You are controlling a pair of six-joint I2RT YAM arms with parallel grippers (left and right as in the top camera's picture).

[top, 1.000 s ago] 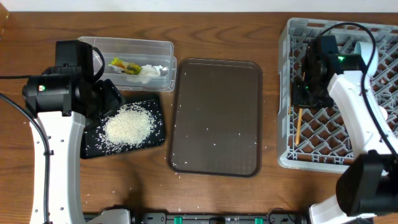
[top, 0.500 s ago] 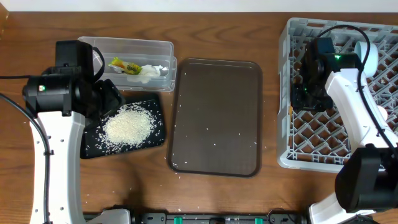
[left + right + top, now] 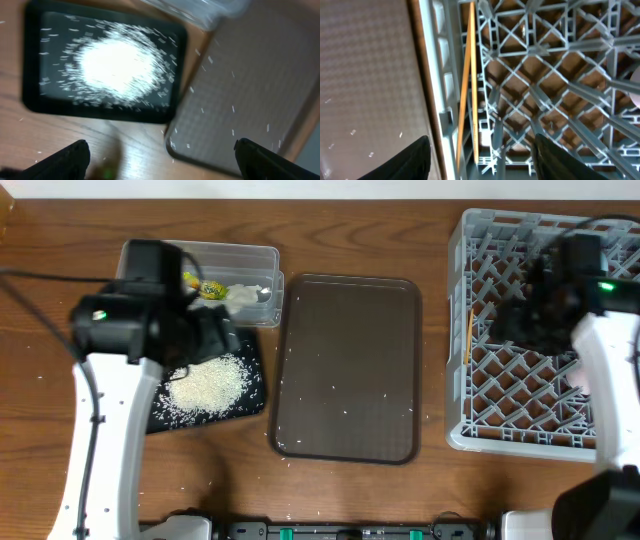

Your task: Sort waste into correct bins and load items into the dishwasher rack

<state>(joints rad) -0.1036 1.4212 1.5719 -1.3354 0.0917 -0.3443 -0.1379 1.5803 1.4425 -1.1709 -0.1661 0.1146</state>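
Note:
Loose white rice (image 3: 205, 385) is heaped on the flat black tray (image 3: 252, 360); the left wrist view shows the rice (image 3: 120, 65) and the tray rim (image 3: 30, 60). The clear tub (image 3: 255, 260) holds the yellow-green wrapper (image 3: 208, 288) and white tissue (image 3: 240, 295). My left gripper (image 3: 220, 335) is open and empty above the black tray. The wooden chopsticks (image 3: 468, 335) lie along the left wall of the grey rack (image 3: 520, 430). My right gripper (image 3: 530, 315) is open and empty above the rack (image 3: 485, 162), beside the chopsticks (image 3: 466, 85). Plate, bowl and cups are hidden.
The dark-brown serving tray (image 3: 347, 368), with scattered rice grains on it, lies between the black tray and the rack. It shows in the left wrist view (image 3: 250, 75) and the right wrist view (image 3: 365, 75). Stray grains lie on the wooden table (image 3: 350, 490).
My left arm has swung right, over the tub and black tray. My right arm has moved right across the rack, away from the chopsticks, which now lie uncovered at the rack's left wall.

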